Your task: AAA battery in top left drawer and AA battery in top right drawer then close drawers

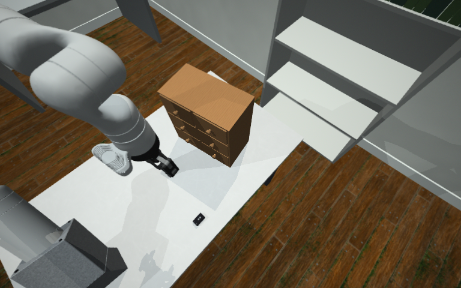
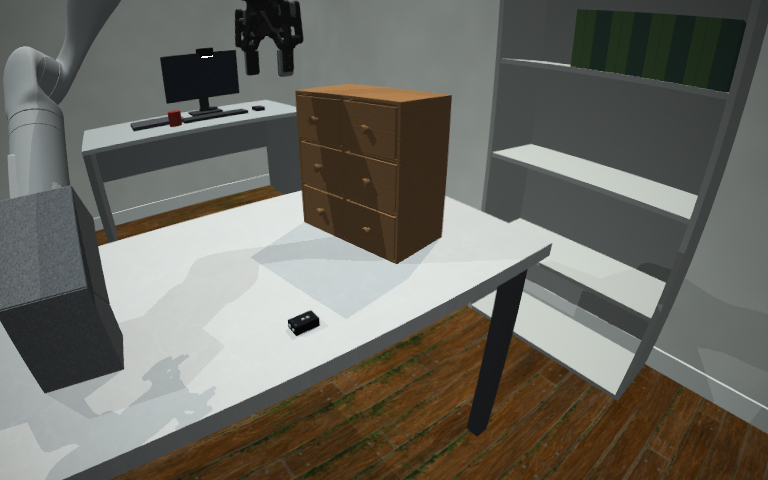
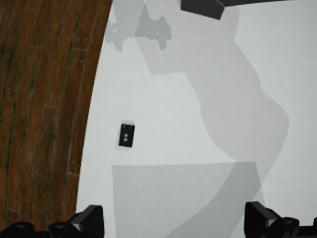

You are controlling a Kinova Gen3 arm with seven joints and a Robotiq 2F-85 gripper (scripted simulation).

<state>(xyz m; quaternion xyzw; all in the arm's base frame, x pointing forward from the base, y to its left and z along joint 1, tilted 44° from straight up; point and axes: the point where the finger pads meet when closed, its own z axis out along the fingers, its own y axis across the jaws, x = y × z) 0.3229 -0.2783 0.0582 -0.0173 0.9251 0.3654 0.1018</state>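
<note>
Small chest [image 1: 207,95] [image 2: 373,175] is placed upright at centre in the exterior view, its drawers seemingly all pushed in. Toward upper left, the gripper [image 1: 172,170] [image 2: 269,63] [image 3: 173,221] is spread wide; below centre, a black block [image 1: 198,219] [image 2: 303,323] [image 3: 126,135] is seen.

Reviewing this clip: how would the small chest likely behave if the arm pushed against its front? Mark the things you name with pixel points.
The small chest [image 1: 207,96] [image 2: 421,175] looks like rigid wood, so it probably wouldn't flex. Its flat sides suggest it would slide or tip rather than roll. It stands tall over a fairly narrow base, so a push near the top edge might tip it backward.
</note>
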